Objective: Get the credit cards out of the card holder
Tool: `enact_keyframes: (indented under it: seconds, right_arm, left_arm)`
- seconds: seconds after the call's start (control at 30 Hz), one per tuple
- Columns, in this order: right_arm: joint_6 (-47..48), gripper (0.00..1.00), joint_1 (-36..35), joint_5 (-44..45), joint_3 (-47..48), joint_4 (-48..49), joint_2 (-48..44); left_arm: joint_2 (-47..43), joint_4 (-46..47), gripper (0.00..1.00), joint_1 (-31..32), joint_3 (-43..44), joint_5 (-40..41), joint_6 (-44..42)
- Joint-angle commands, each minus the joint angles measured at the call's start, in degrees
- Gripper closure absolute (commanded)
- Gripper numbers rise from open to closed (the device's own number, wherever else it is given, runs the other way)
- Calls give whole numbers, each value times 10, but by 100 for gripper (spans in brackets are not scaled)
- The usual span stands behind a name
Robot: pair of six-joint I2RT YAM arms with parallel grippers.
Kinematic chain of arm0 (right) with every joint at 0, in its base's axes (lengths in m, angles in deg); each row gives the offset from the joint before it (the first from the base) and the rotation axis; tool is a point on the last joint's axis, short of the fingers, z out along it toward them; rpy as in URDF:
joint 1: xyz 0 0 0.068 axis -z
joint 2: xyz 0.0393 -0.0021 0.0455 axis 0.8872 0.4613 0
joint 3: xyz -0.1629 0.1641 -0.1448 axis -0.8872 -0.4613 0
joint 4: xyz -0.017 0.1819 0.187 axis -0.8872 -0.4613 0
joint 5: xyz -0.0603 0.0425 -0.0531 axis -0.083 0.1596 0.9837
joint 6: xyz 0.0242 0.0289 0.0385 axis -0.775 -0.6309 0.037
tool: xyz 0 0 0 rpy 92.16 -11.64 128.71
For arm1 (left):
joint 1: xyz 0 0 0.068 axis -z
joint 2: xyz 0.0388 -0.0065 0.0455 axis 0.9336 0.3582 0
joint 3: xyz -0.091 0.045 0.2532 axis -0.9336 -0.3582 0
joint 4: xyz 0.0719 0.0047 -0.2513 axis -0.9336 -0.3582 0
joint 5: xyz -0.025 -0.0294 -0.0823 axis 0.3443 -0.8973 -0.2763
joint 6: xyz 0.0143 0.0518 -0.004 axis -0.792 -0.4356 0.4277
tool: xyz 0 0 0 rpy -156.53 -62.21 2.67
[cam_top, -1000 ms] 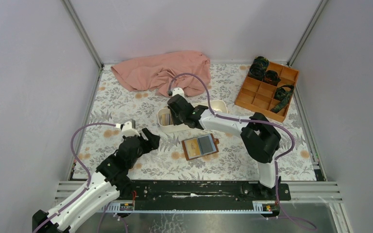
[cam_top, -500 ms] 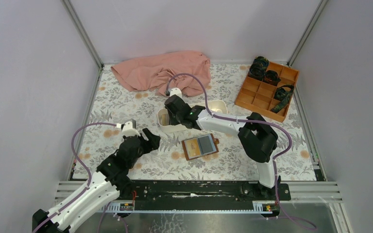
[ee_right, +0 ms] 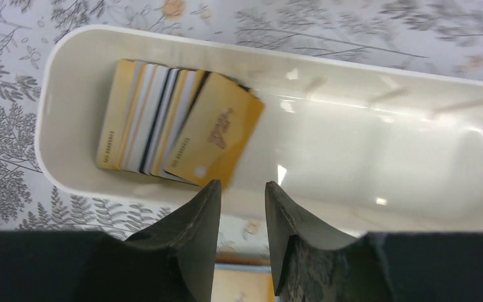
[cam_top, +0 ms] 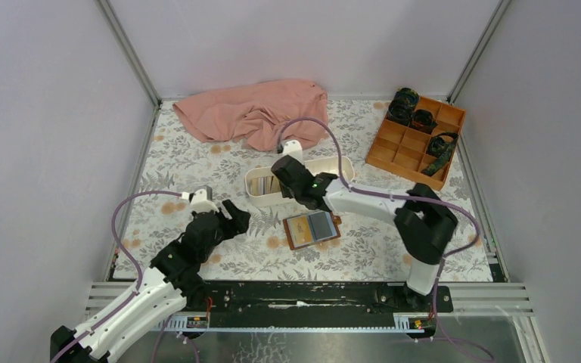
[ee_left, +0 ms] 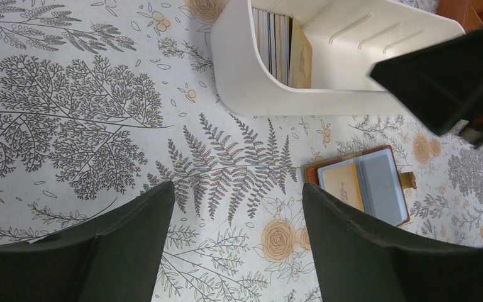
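Card holder (cam_top: 312, 229): laid open on counter (cam_top: 197, 162), approx. mid-width, toward near edge. A yellow card (ee_left: 343, 184) is seen in one slot.
Credit cards (ee_right: 163, 129): stacked on edge at left end of white tray (ee_right: 365, 69), just beyond holder.
R tool (ee_right: 242, 185): narrow gap, nothing gripped, positioned over tray's near wall.
L tool (ee_left: 238, 189): spread wide, empty, held above counter toward left edge.
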Motion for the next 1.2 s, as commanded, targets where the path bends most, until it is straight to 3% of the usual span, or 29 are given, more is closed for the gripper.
enact_keyframes:
  seconds: [0.0, 0.2, 0.47, 0.6, 0.7, 0.77, 0.93, 1.07, 1.17]
  right_arm:
    - [10, 61, -5, 99, -82, 64, -136]
    - [-21, 59, -5, 86, -289, 215, -290]
    - [-60, 59, -5, 48, -449, 245, -397]
    - [-72, 60, -5, 32, -510, 264, -442]
    - [-70, 59, -5, 19, -529, 264, -449]
    - [-64, 53, -5, -13, -529, 267, -438]
    - [-54, 43, -30, -30, -505, 257, -394]
    - [-50, 44, -46, -67, -488, 278, -355]
    - [-61, 53, -48, -121, -503, 338, -338]
  left_arm:
    - [-1, 27, 18, 3, 3, -19, -20]
    - [39, 119, 21, 5, -11, -120, -38]
    - [169, 339, 26, 46, -46, -245, 10]
    - [285, 436, 20, 106, -34, -252, 13]
    - [351, 451, 20, 141, -13, -212, 6]
    - [373, 453, 21, 143, -8, -195, 11]
    - [360, 399, 20, 143, 6, -138, 8]
    - [325, 345, 19, 141, 10, -89, 4]
    - [317, 342, 22, 136, 6, -89, 5]
